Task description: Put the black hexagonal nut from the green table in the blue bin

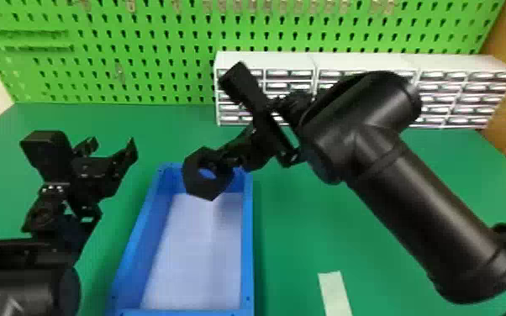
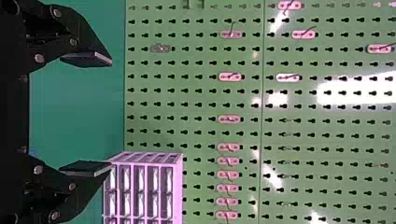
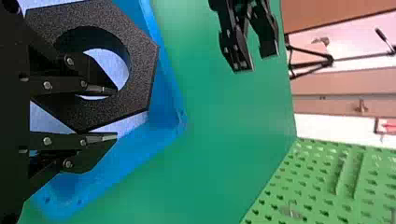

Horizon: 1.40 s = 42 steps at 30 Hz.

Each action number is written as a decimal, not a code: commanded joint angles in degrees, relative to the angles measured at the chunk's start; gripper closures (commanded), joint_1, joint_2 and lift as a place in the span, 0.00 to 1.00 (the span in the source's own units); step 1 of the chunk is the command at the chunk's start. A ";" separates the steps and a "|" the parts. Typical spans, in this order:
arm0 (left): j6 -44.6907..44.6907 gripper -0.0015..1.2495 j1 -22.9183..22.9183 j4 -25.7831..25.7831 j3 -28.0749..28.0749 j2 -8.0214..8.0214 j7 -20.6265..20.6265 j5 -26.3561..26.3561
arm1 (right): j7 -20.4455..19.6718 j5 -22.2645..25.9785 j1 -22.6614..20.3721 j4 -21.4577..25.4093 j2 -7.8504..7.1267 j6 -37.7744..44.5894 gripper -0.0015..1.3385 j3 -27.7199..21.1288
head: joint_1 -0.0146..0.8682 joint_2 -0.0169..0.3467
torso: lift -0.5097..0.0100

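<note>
Above the far end of the blue bin, my right gripper is shut on the black hexagonal nut. In the right wrist view, the right gripper pinches one wall of the nut, one finger in its hole and the other outside, with the bin behind it. Left of the bin, my left gripper stands open with nothing between its fingers; the left wrist view shows the left gripper with its fingers wide apart.
The green table surrounds the bin. White drawer cabinets stand at the back right, before a green pegboard. A pale strip lies on the table right of the bin. The right forearm spans the right side.
</note>
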State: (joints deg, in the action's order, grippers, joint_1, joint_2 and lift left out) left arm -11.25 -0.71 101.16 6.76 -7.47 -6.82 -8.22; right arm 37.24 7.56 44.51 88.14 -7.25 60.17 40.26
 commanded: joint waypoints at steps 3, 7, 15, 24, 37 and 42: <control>-0.09 0.37 -0.17 0.00 -0.08 0.00 -0.03 0.04 | -1.82 3.69 0.40 -0.43 0.05 -1.55 0.74 4.39 | 0.79 0.19 | 0.79; -0.18 0.37 -0.08 0.00 -0.08 0.00 -0.03 -0.04 | -2.79 5.18 0.84 -0.78 -0.04 -1.99 0.74 6.94 | 0.79 0.19 | 0.79; -0.26 0.37 -0.17 0.00 0.00 -0.09 -0.21 -0.04 | -3.84 7.12 1.72 -2.89 0.05 -2.61 0.74 11.69 | 0.79 0.19 | 0.79; -0.35 0.37 -0.17 0.00 -0.08 -0.26 -0.30 -0.13 | -6.13 9.58 2.24 -4.91 -0.13 -3.49 0.74 14.67 | 0.79 0.19 | 0.79; -0.44 0.37 -0.26 0.00 -0.08 -0.44 -0.38 -0.13 | -6.83 10.45 2.60 -5.79 -0.22 -3.66 0.74 15.91 | 0.79 0.19 | 0.79; -0.44 0.37 -0.26 0.00 -0.08 -0.44 -0.38 -0.13 | -6.83 10.45 2.51 -5.79 -0.31 -3.57 0.68 16.17 | 0.79 0.19 | 0.79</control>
State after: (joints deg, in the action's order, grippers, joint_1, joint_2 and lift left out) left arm -11.69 -0.97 101.16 6.68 -7.89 -7.21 -8.35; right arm 30.40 18.02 47.09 82.33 -7.48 56.59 56.22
